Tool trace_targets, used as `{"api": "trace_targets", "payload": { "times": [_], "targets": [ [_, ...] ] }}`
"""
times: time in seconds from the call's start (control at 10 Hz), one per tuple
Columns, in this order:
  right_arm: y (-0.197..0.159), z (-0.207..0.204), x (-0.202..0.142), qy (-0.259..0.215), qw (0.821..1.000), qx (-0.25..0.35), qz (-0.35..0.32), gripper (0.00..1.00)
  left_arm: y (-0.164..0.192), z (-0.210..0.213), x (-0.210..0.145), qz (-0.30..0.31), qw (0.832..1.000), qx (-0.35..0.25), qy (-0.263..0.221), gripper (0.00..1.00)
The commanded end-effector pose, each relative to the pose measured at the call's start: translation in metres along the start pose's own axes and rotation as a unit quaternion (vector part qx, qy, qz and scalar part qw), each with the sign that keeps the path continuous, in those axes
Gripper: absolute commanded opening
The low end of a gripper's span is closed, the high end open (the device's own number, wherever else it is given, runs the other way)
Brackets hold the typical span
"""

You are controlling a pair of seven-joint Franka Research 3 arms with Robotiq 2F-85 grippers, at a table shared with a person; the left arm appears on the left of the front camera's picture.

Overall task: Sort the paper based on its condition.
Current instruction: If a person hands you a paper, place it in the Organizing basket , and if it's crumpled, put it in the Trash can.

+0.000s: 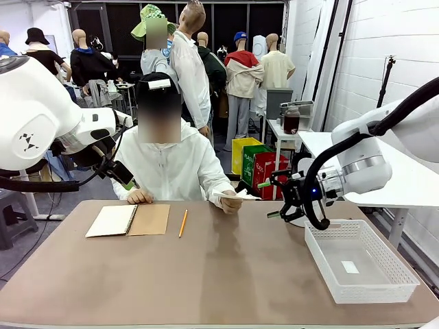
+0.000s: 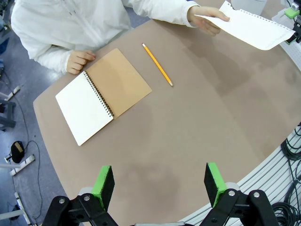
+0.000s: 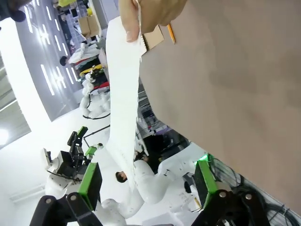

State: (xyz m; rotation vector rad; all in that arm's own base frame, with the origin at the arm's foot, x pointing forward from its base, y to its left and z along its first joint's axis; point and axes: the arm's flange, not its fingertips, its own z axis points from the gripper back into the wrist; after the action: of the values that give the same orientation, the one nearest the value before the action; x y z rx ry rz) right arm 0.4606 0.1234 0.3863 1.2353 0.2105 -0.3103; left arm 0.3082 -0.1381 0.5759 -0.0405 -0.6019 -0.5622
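The person across the table holds out the paper (image 1: 238, 197), a white sheet with a torn perforated edge (image 2: 251, 29), in one hand (image 1: 230, 203) above the far right of the table. My right gripper (image 1: 271, 199) is open and level with the sheet's free end. In the right wrist view the paper (image 3: 123, 99) hangs down from the hand (image 3: 150, 14) toward the gap of my open right gripper (image 3: 146, 181), and the pads are not touching it. High over the table's near left side, my left gripper (image 2: 159, 183) is open and holds nothing.
A white mesh basket (image 1: 391, 277) with a small label (image 1: 350, 267) inside stands at the front right. An open spiral notebook (image 1: 128, 220) with a brown cover (image 2: 120, 82) and a yellow pencil (image 1: 183, 223) lie at the far left. The person's other hand (image 2: 77, 61) rests by the notebook.
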Motion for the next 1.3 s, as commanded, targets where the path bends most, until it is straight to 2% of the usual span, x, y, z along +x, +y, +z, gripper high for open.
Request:
{"api": "trace_targets", "payload": {
  "times": [0.0, 0.1, 0.2, 0.3, 0.5, 0.6, 0.7, 1.2],
  "targets": [
    [0.005, -0.009, 0.013, 0.023, 0.999, 0.048, -0.009, 1.0, 0.001, 0.0, -0.001, 0.0, 1.0, -0.001, 0.0, 1.0],
    [0.007, -0.011, 0.017, 0.028, 0.998, 0.054, -0.009, 1.0, 0.001, 0.0, -0.001, 0.0, 1.0, -0.001, 0.0, 1.0],
    [0.008, -0.014, 0.022, 0.032, 0.997, 0.066, -0.009, 0.91, 0.001, 0.0, -0.001, 0.0, 1.0, -0.001, 0.0, 1.0],
    [0.01, -0.014, 0.023, 0.029, 0.997, 0.07, -0.013, 0.72, 0.001, 0.0, -0.001, 0.0, 1.0, -0.001, 0.0, 1.0],
    [0.01, -0.015, 0.027, 0.026, 0.998, 0.055, -0.032, 0.72, 0.001, 0.0, -0.001, 0.0, 1.0, -0.001, 0.0, 1.0],
    [0.009, -0.015, 0.028, 0.024, 0.998, 0.053, -0.034, 0.53, 0.001, 0.0, -0.001, 0.0, 1.0, -0.001, 0.0, 1.0],
    [0.01, -0.016, 0.028, 0.026, 0.998, 0.05, -0.042, 0.49, 0.001, 0.0, -0.001, 0.0, 1.0, -0.001, 0.0, 1.0],
    [0.004, -0.02, 0.034, 0.035, 0.996, 0.033, -0.073, 0.49, 0.001, 0.0, -0.001, 0.0, 1.0, -0.001, 0.0, 1.0]
  ]
}}
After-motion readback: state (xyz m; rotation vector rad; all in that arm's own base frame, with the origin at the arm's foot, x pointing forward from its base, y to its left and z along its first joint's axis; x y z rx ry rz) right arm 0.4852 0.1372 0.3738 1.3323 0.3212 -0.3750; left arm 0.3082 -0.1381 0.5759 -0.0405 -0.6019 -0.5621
